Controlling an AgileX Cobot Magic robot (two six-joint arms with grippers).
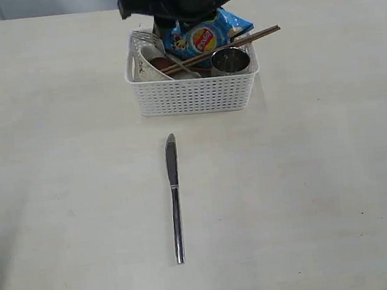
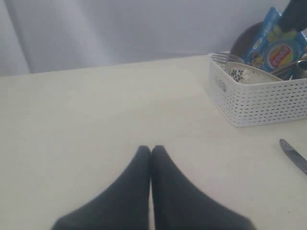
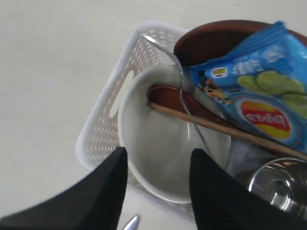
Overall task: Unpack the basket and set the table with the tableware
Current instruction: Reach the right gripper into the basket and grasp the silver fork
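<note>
**Q:** What colours are on the table [image 1: 311,194]?

**A:** The table itself is pale cream with faint grain. The basket [image 1: 195,96] is white, its sides a lattice of small holes. The knife [image 1: 176,203] is silver steel.

**Q:** And inside the basket?

**A:** A bright blue chip bag [image 1: 206,37] with a red-and-yellow round logo and pale green slices printed on it. The bowl [image 3: 163,158] is cream — a dark floral sprig marks its outer wall. The plate [image 3: 211,43] is dark brown, the spoon [image 3: 168,93] reddish-brown, the chopsticks [image 1: 258,37] brown, the cup [image 1: 230,61] shiny steel.

**Q:** The grippers?

**A:** The left gripper [image 2: 151,149] and right gripper [image 3: 159,154] are both black.
</note>
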